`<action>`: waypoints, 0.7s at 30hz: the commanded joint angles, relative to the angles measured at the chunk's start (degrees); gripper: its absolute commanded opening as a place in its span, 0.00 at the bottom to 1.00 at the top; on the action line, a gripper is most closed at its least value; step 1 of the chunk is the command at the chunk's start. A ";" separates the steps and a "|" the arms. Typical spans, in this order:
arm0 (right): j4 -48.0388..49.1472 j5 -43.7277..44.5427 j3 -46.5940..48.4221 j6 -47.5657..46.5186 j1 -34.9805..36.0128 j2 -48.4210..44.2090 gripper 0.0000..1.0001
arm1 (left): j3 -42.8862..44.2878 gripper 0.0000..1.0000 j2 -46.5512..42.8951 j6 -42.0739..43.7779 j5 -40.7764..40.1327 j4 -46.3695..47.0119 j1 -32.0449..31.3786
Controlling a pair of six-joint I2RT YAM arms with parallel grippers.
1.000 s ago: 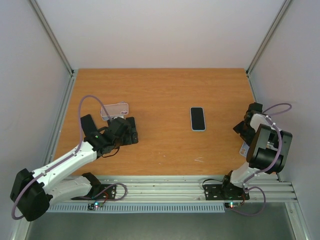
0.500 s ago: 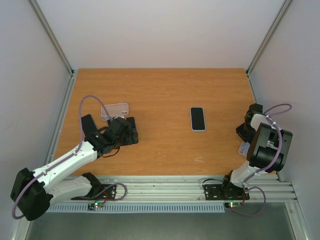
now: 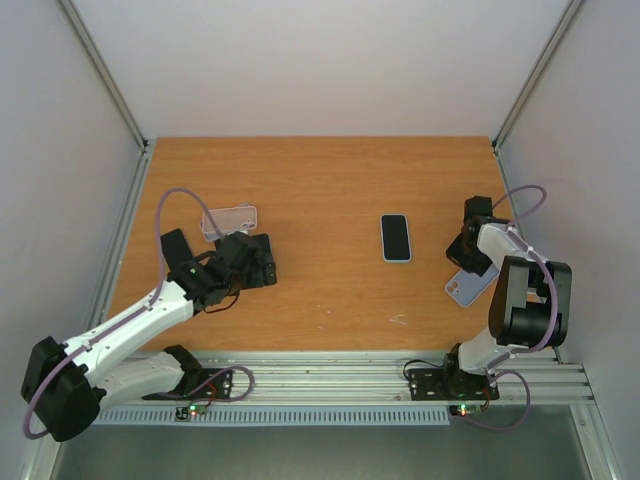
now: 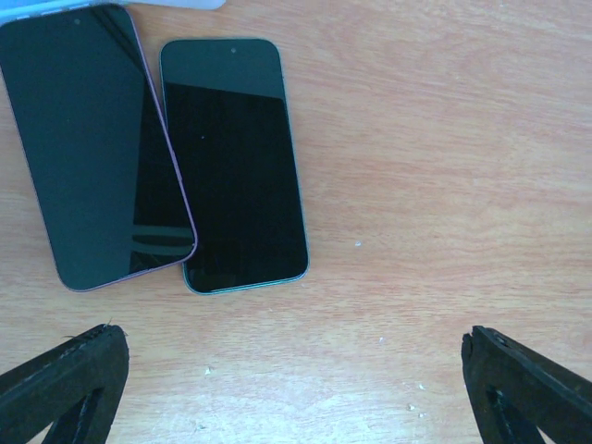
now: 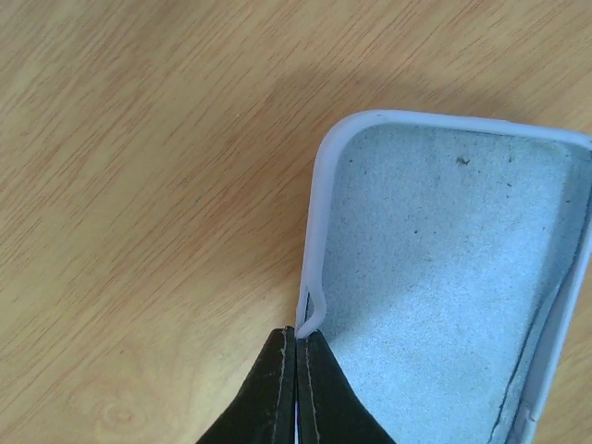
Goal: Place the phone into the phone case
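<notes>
A phone (image 3: 395,237) with a pale blue rim lies face up in the middle of the table. To its right, my right gripper (image 3: 464,262) is shut on the side rim of a light blue phone case (image 3: 470,287). In the right wrist view the fingers (image 5: 298,340) pinch that rim, and the case (image 5: 444,277) lies open side up with its suede lining showing. My left gripper (image 3: 258,262) stands open over the left part of the table, with nothing between its fingertips (image 4: 65,388).
Two more phones lie side by side under the left gripper, one with a purple rim (image 4: 88,148) and one with a teal rim (image 4: 236,162). A clear case (image 3: 230,218) lies just beyond them. White walls and metal rails bound the table.
My right gripper has shut on the case's rim and moved left and away from the right wall, bringing the case with it. The left arm has not moved.
</notes>
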 commanded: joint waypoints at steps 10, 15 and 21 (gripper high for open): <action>-4.45 -4.03 6.91 -8.62 19.53 -5.71 0.01 | 3.32 0.99 0.90 1.31 9.39 1.88 4.81; -6.28 -5.84 10.99 -15.40 30.94 -4.63 0.01 | 3.48 0.99 1.42 1.48 15.95 2.89 8.59; -6.22 -4.70 14.37 -26.18 45.16 -1.66 0.01 | 4.28 0.99 3.81 2.71 23.30 2.88 12.71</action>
